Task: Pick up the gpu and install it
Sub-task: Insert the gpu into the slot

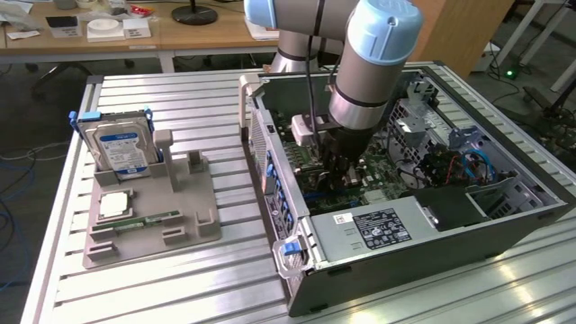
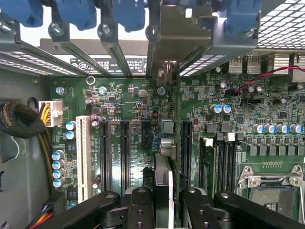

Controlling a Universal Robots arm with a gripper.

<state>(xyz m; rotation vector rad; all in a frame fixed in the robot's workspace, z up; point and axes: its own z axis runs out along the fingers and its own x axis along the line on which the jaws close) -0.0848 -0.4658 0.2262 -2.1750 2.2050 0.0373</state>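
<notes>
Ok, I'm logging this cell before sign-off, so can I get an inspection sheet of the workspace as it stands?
Surface: slatted metal table carrying an open computer case and a grey fixture tray.
Job's things: gpu edge-on above the motherboard, inside the case.
Clutter: hard drive upright and memory stick flat, both in the tray.
Grippers: gripper shut on the gpu.
Cables: black sleeved bundle and red wire inside the case.
Surroundings: wooden desk behind the table.
</notes>
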